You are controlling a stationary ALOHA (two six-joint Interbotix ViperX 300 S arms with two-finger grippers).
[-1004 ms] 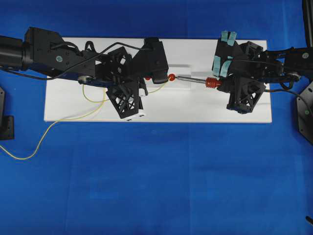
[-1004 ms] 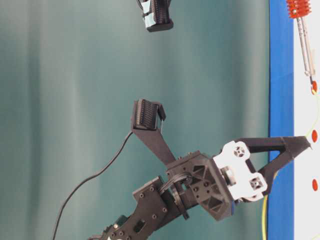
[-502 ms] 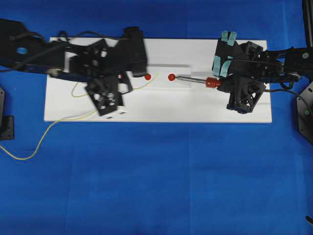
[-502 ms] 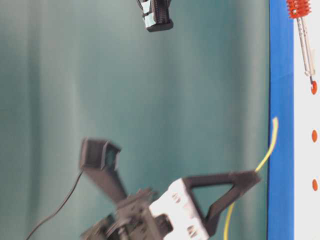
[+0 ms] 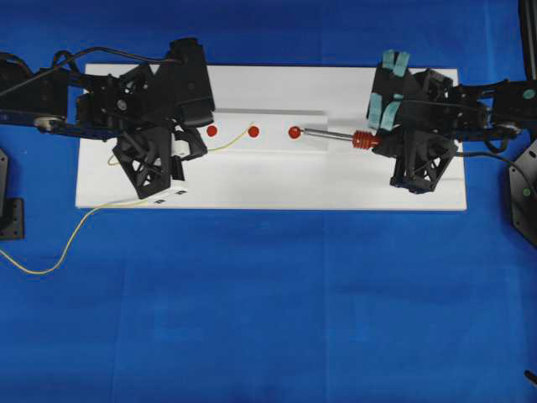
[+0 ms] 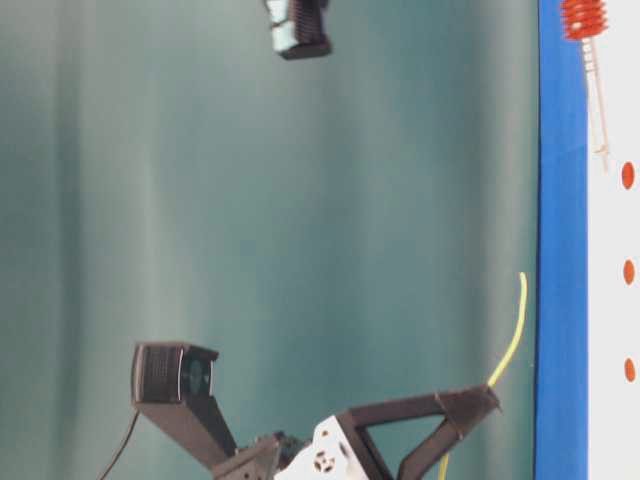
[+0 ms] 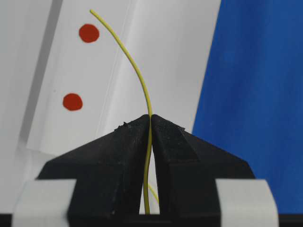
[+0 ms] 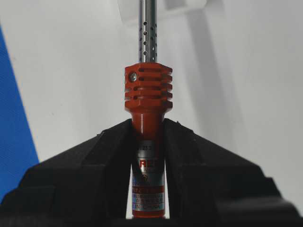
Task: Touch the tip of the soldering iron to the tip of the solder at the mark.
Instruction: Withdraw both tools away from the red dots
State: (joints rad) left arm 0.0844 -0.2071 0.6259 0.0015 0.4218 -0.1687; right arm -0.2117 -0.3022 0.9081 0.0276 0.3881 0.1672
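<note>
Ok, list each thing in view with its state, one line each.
left gripper: shut on the solder.
solder: pinched near its free end, tip curving up, off the board.
right gripper: shut on the iron.
iron: held by its red handle, slanting down over the board, tip by the right-hand red mark.
red marks: three in a row, none touched by the solder.
board: flat on the blue cloth.

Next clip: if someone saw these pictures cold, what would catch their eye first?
Probably the white board on the blue table, with three red dots in a row. On the right, the right gripper is shut on the soldering iron, its tip at the rightmost dot. On the left, the left gripper pinches the thin yellow solder, whose free end curves up near the middle dot, apart from the iron.
</note>
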